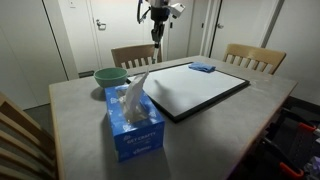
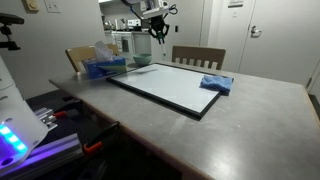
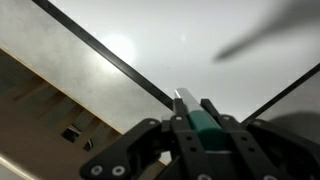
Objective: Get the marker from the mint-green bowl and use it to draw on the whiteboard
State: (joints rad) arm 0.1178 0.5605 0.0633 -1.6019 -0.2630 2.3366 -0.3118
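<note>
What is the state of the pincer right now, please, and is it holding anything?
Pincer: closed, holding the marker.

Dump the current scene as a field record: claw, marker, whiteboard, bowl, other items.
claw: shut on the marker, raised high above the table
marker: held in the claw, pointing down, clear of the board
whiteboard: flat on the table, no marks visible
mint-green bowl: on the table, beside the tissue box
cloth: blue, folded, lying on a whiteboard corner
tissue box: blue, tissue sticking up
task stage: marker out of the bowl, drawing not yet begun
</note>
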